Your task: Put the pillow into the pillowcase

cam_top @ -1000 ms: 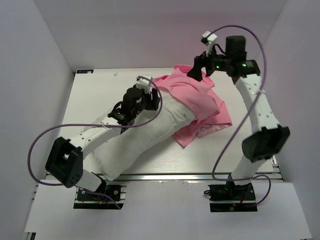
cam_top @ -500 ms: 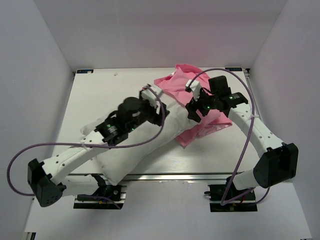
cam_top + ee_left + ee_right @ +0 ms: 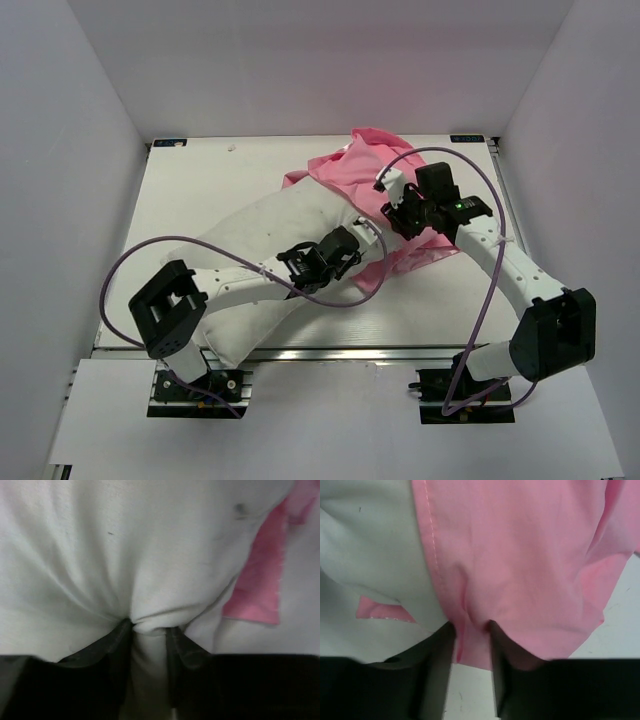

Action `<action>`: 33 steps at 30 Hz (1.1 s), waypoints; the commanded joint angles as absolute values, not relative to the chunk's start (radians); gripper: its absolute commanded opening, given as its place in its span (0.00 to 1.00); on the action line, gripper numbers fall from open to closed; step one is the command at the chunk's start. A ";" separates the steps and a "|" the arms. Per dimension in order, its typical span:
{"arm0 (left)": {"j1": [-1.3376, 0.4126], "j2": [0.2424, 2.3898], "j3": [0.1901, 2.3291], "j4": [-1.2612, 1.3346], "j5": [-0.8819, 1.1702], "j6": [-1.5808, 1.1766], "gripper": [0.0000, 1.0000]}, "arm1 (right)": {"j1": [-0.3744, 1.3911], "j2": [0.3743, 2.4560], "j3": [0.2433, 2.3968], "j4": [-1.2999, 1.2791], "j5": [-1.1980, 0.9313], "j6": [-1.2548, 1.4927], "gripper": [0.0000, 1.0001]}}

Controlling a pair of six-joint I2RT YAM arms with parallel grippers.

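The white pillow (image 3: 250, 240) lies slantwise on the table, its far end tucked under the pink pillowcase (image 3: 360, 165). My left gripper (image 3: 358, 245) sits at the pillow's near right edge. In the left wrist view this gripper (image 3: 150, 627) is shut on a pinched fold of the pillow (image 3: 150, 555), with a pink pillowcase (image 3: 260, 580) flap to the right. My right gripper (image 3: 392, 212) rests on the pillowcase's open edge. The right wrist view shows that gripper (image 3: 470, 627) shut on a fold of the pillowcase (image 3: 520, 555) by its stitched hem, with the pillow (image 3: 370, 555) to the left.
The white table (image 3: 190, 190) is boxed in by pale walls on three sides. A metal rail (image 3: 350, 352) runs along the near edge. Purple cables (image 3: 140, 255) loop off both arms above the pillow and the right side.
My left arm swung toward the pillow's near right edge and its jaws closed on pillow fabric. My right gripper came down from above the far edge and closed on the pillowcase hem.
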State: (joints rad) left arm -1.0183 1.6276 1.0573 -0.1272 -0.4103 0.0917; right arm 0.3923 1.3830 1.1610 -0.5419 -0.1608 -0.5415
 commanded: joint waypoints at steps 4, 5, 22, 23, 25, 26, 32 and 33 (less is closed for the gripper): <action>-0.953 1.641 1.083 -0.052 -0.523 0.069 0.13 | 0.391 1.379 1.183 -0.506 -0.163 -0.522 0.16; -0.942 1.641 1.106 -0.055 -0.514 0.057 0.03 | 0.391 1.379 1.189 -0.511 -0.164 -0.515 0.12; -0.839 1.609 1.290 0.089 -0.364 -0.026 0.00 | 0.483 1.699 1.877 -0.718 -0.529 -0.278 0.00; -0.833 1.605 1.287 0.109 -0.345 -0.038 0.00 | 0.485 1.729 1.908 -0.719 -0.520 -0.269 0.00; -0.819 1.608 1.290 0.109 -0.339 -0.055 0.00 | 0.485 1.738 1.939 -0.713 -0.459 -0.271 0.00; -0.816 1.611 1.293 0.100 -0.344 -0.060 0.00 | 0.485 1.729 1.922 -0.686 -0.366 -0.284 0.00; -0.779 1.617 1.240 0.136 -0.292 -0.132 0.00 | 0.437 1.591 1.632 -0.534 -0.131 -0.397 0.69; -0.775 1.620 1.235 0.140 -0.284 -0.150 0.00 | 0.431 1.566 1.587 -0.510 -0.115 -0.411 0.73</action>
